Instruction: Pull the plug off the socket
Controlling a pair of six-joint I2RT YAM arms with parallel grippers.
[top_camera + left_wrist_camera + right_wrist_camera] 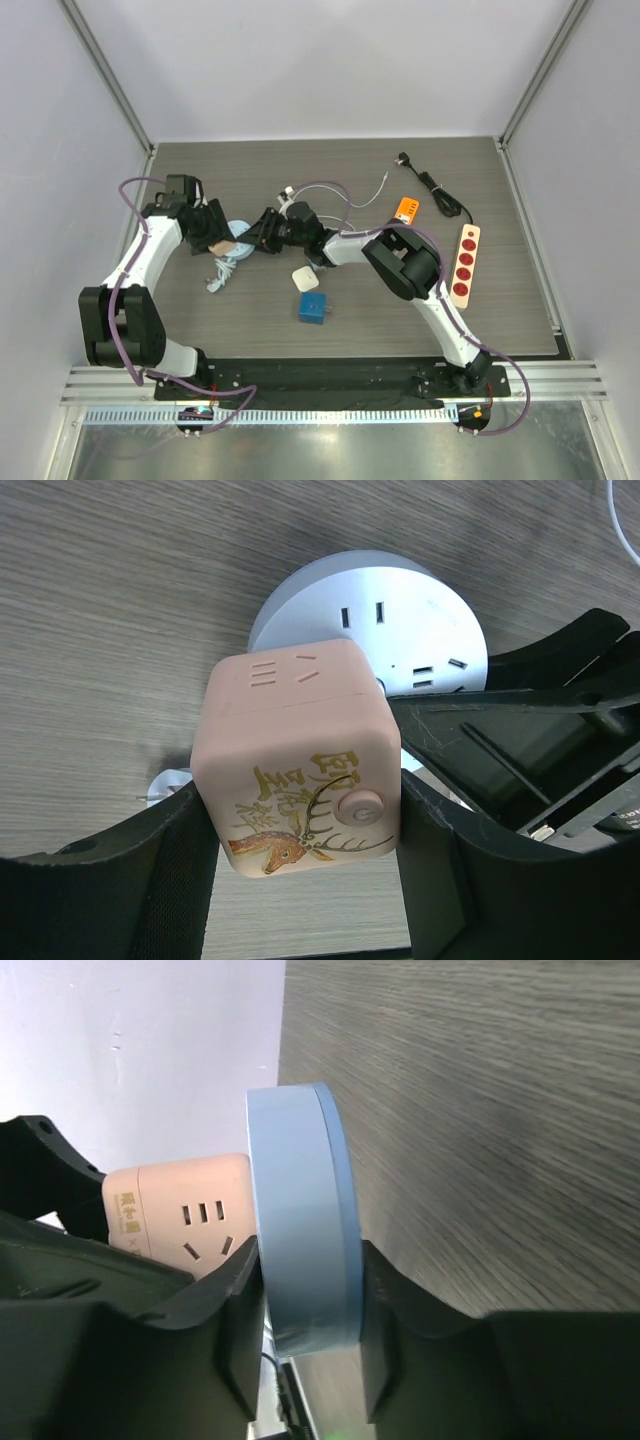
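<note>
Both arms meet over the left-centre of the tabletop (250, 170). The left gripper (302, 820) is clamped on the pink cube plug (300, 750), with one finger on each side of it. That's the cube with the gold deer print and a little round button on the face toward the camera. The cube's far end sits right up against the face of the round socket (400, 610), a pale blue-white disc with several sets of slots on it. I can't see any prongs, so from these views the plug looks seated, or at least flush with the disc.

The right gripper (305, 1310) is closed on that same disc, pinching it across its thickness at the rim (the right wrist view shows the disc edge-on with the pink cube poking out on its left side). The pair is lifted off the wood.

Other stuff sits to the right, well apart from the action: a white cube (305, 277) just beside a blue cube (314, 308), an orange adapter (407, 208), a power strip (464, 264) with red outlets, and a black cord (432, 187) near the back.
</note>
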